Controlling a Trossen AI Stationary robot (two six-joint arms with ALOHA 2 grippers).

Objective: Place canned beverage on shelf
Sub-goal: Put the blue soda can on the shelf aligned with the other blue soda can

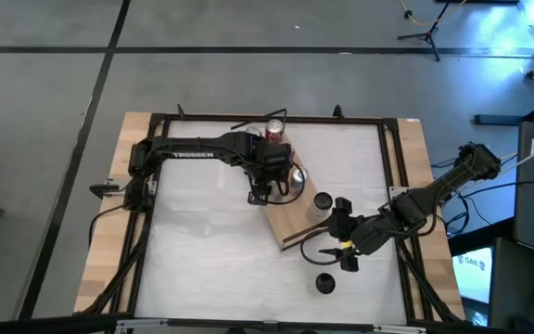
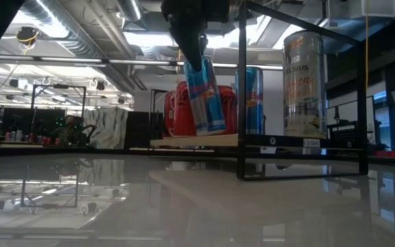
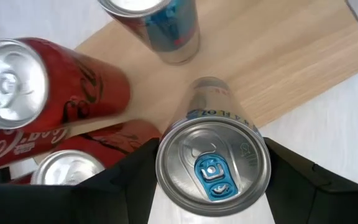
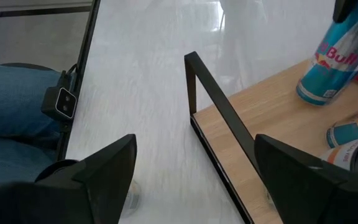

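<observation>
where the overhead view hides it under the arm, the left wrist view shows the left gripper point(image 3: 211, 177) with fingers pinching a blue can point(image 3: 211, 165), tilted over the shelf point(image 3: 291, 56) edge near two red cans point(image 3: 36, 102). farther off, the right gripper point(image 1: 339, 243) hovers over the desk point(image 1: 202, 241), fingers spread.

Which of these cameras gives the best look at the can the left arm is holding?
The left wrist view: the slim blue-and-silver can fills it, silver top and blue tab clear, between the left gripper's fingers. The low view shows its blue side tilted above the light-wood shelf. In the high view the arm hides it; the right wrist view shows only part.
</observation>
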